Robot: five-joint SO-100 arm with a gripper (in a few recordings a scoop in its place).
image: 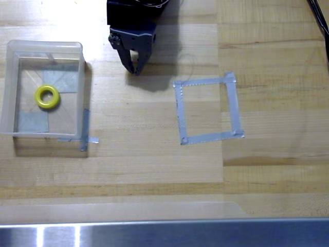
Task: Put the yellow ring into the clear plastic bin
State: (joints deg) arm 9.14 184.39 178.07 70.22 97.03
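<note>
Arm: dark body enters from the top edge of the overhead view, up and to the left of the grey tape square outline (208, 109).
Gripper (136, 70): points down the picture, tips meeting at a narrow point, nothing between them.
Position: apart from the outline, beyond its upper left corner.

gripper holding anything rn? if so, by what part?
Nothing held. The gripper sits over bare table with its fingertips together and nothing between them. The yellow ring lies inside the clear plastic bin, apart from the gripper.
</note>
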